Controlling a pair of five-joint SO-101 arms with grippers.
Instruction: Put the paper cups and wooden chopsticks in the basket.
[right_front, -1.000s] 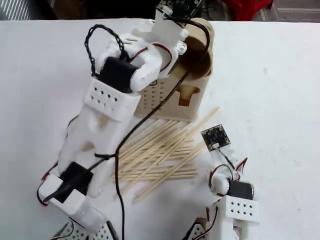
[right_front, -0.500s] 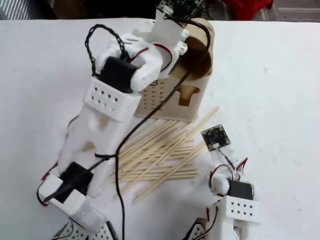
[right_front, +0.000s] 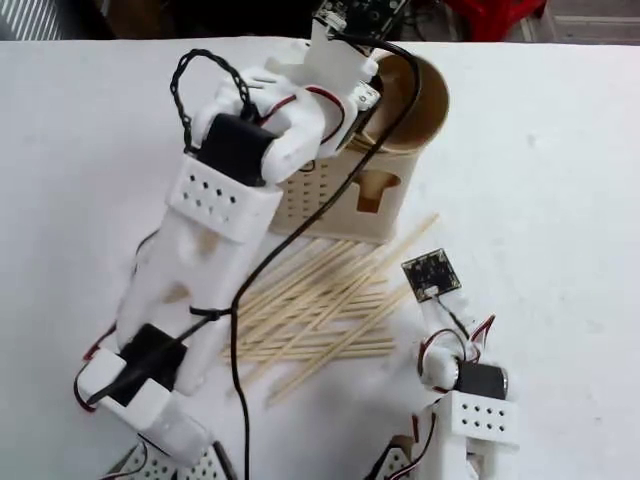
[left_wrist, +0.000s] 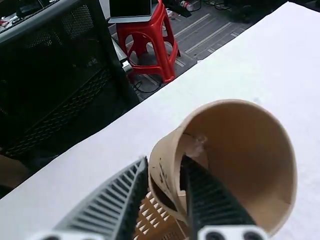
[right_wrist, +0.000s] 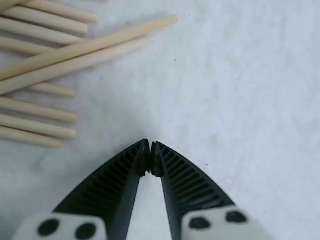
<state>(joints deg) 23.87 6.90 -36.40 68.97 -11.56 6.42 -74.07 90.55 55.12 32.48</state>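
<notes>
1. One paper cup (left_wrist: 235, 165) is loose, with its wall between the open left jaws (left_wrist: 164, 162). One finger (left_wrist: 120, 200) is outside the cup and the other finger (left_wrist: 205, 200) reaches into its open mouth.
2. From above, the paper cup (right_front: 412, 100) is tilted over the far end of the basket (right_front: 340, 205), its mouth leaning away from the arm. Whether its base touches the basket rim cannot be told.
3. Many wooden chopsticks (right_front: 315, 310) lie in a loose, crossed pile on the bench (right_front: 545, 200). They sit just on the near side of the basket, between the two arms.
4. Right jaws (right_wrist: 150, 157) are pressed together with nothing between them. They sit low over bare bench, and the ends of the wooden chopsticks (right_wrist: 50, 65) are near their tips but apart from them.
5. Wide open bench lies to the right of the basket and the pile.
6. Behind the cup, the far edge of the bench (left_wrist: 260, 55) runs close by. A red stool (left_wrist: 150, 45) and a dark mesh chair (left_wrist: 55, 80) stand on the floor past it.
</notes>
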